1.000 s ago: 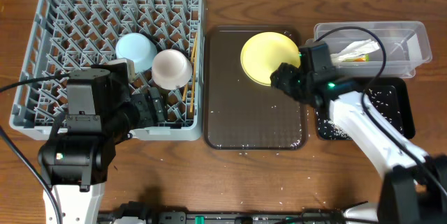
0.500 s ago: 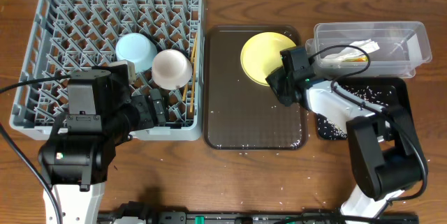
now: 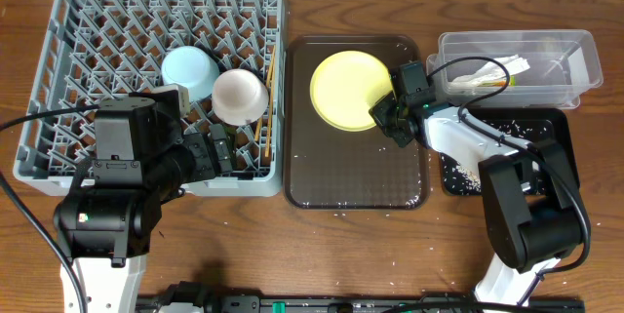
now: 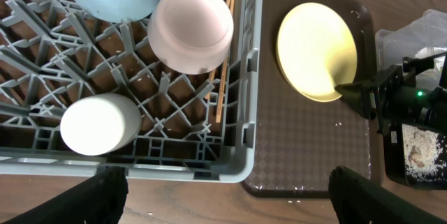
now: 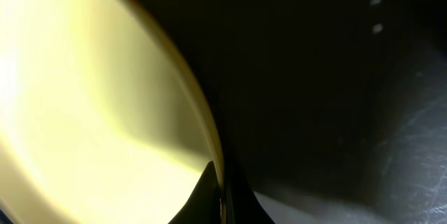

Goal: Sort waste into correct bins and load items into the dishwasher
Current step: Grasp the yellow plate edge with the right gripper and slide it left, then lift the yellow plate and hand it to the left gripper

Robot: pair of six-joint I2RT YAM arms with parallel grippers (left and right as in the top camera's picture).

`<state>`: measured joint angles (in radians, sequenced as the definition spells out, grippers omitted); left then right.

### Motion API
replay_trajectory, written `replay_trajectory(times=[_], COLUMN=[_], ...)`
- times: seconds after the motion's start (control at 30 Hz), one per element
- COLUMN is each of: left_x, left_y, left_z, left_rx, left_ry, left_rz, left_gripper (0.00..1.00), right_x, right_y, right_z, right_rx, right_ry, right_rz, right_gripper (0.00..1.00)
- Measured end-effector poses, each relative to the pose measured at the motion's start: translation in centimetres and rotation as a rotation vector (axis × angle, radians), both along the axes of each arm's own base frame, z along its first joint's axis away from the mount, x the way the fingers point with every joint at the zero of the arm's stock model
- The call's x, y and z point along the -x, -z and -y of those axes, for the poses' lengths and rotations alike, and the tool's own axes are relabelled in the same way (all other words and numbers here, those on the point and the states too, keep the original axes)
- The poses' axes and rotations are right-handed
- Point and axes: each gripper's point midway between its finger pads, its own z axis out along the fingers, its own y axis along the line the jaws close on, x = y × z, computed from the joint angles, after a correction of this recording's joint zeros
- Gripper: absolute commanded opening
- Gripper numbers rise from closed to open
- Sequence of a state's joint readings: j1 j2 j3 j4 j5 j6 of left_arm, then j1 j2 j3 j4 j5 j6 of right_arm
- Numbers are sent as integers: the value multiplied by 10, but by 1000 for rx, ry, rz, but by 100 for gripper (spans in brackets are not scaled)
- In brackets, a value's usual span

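Dish rack (image 3: 117, 30) left of brown tray (image 3: 351, 172); yellow plate (image 3: 343, 89) at the tray's far end. Step: loading the plate. Right gripper (image 3: 384, 116) jaws clenched on its right rim; left gripper (image 3: 218, 145) jaws released over rack. Next, likely: lift clear, carry left, slot between pegs.

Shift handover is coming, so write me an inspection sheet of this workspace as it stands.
Surface: wooden table, no liquid spill seen.
Job's things: light blue bowl, white bowl, white cup and chopsticks in the dish rack; yellow plate over the brown tray; napkin and wrapper in the clear tub; rice scraps in the black tray.
Clutter: pale crumbs scattered near the table's front.
Tools: left tool open above the rack; right tool shut on the plate's rim.
Cables: black cable loops over the tub.
Surroundings: nothing seen.
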<state>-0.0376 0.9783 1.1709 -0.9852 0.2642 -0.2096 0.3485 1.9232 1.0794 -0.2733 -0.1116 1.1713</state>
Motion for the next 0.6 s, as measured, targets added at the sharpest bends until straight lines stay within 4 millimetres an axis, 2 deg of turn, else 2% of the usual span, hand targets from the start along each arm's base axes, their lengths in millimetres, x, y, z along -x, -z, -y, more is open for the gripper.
replay_trajectory(times=[0.07,0.2,0.33,0.4,0.47,0.57,0.6], left_x=[0,0,1,-1,-3,-7,-8], left_y=[0,-1,-5,-11,-17,-25,-26], left_z=[0,2,17,26,35,47,51], left_rx=[-1,11,76,115,151,204,221], left_ry=[1,9,69,110,151,212,230], left_rz=[0,0,10,31,57,87,89], left_gripper=[98,99,99,99,99,99,99], right_x=[5,21,38,41,43,51,53], right_y=[-1,-4,-15,-36,-68,-129,-143], right_z=[-1,1,-2,-10,-21,-33,-36], right_rx=[15,58,64,46,21,-10,-17], right_ry=[-63,-215,-434,-570,-687,-812,-834], right_rz=[-4,-8,38,120,231,425,470], right_gripper=[1,1,1,1,1,1,1])
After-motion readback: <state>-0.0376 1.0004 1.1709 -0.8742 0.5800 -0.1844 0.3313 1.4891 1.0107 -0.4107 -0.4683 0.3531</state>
